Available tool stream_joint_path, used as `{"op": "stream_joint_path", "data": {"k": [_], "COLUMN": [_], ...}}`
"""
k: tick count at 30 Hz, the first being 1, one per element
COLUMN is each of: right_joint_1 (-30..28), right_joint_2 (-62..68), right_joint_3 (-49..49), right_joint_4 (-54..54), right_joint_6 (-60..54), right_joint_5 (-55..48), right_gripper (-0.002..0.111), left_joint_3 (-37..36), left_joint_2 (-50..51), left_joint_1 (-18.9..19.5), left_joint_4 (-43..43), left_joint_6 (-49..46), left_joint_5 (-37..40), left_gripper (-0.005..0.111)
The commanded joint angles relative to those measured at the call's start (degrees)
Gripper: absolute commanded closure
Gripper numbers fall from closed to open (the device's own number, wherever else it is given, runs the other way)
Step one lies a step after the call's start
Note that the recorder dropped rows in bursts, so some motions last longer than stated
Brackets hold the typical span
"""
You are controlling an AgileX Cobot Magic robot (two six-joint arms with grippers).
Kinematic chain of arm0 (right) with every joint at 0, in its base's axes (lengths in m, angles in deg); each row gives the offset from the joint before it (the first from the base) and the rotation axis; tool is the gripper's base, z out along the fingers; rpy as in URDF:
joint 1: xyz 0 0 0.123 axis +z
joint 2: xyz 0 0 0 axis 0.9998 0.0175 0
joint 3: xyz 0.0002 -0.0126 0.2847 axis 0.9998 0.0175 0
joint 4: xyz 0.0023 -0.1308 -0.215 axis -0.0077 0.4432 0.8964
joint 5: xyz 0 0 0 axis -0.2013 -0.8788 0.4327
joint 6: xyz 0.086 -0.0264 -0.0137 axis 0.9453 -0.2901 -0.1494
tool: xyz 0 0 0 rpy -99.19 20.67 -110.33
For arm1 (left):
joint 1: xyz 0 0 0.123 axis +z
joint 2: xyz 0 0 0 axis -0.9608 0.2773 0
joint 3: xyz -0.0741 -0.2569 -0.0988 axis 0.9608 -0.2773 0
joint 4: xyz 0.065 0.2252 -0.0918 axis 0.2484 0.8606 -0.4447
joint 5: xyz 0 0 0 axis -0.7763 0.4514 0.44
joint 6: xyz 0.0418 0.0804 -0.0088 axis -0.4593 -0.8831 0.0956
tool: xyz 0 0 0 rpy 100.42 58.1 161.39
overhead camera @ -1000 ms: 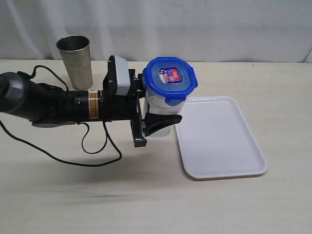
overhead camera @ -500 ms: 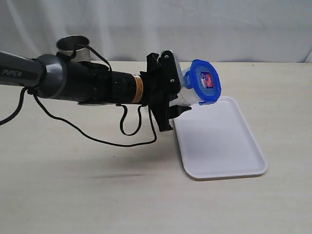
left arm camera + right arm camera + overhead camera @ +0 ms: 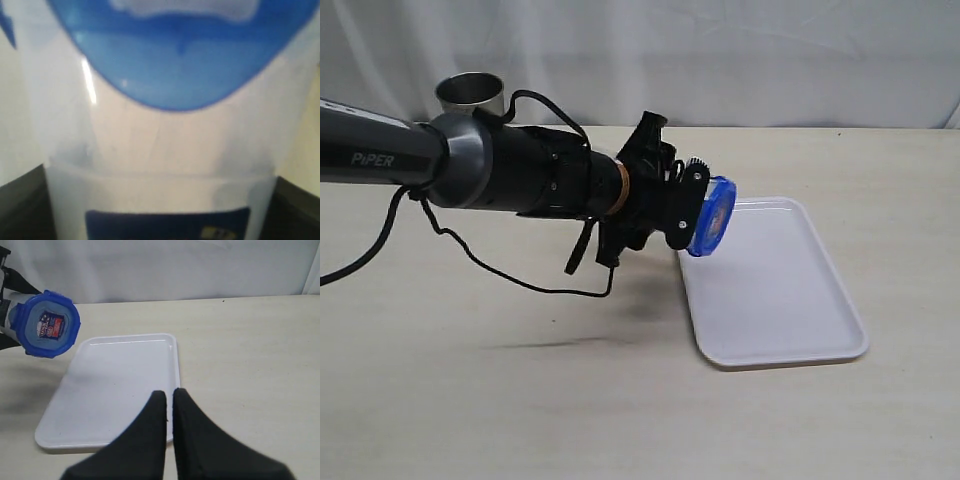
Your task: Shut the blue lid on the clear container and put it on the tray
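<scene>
- A beige table point(image 3: 520, 400) stands before a white curtain.
- The left gripper point(image 3: 682, 208) clasps the clear container point(image 3: 160, 150), which is tipped sideways in the air.
- The blue lid point(image 3: 710, 217) sits on the container, near a corner of the tray point(image 3: 770, 300).
- The right gripper point(image 3: 168, 395) is pinched closed on nothing.
- A steel cup point(image 3: 470, 92) stands behind the arm.

Blue lid point(image 3: 47, 323) facing camera beside white tray point(image 3: 115, 385), tan table point(image 3: 250, 340), closed right hand point(image 3: 169, 394) in foreground

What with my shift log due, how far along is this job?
Done: the blue lid sits on the clear container. In hand: the left gripper holds it sideways, in the air by the tray. Left: setting it on the tray. The right gripper is shut, empty.
</scene>
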Motion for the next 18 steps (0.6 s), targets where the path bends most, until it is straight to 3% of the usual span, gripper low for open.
{"op": "stream_joint_path", "data": {"k": [1, 10, 15, 18], "right_joint_1": [0.0, 0.0, 0.0, 0.0], "right_joint_2": [-0.3, -0.3, -0.3, -0.3], "right_joint_3": [0.1, 0.1, 0.1, 0.1], "right_joint_4": [-0.1, -0.1, -0.1, -0.1], "right_joint_6": [0.0, 0.0, 0.0, 0.0], "right_joint_5": [-0.2, -0.2, -0.2, -0.2], "right_gripper": [0.104, 0.104, 0.104, 0.104], "left_joint_3": [2.4, 3.0, 3.0, 3.0], "left_joint_2": [-0.7, -0.7, -0.7, -0.7], "left_joint_1": [-2.1, -10.6, -12.0, -12.0], "left_joint_4": [7.3, 35.7, 36.1, 36.1], "left_joint_6": [-1.1, -1.1, -2.0, -0.1], "left_joint_5": [6.8, 18.7, 17.7, 12.8], "left_gripper": [0.107, 0.107, 0.107, 0.107]}}
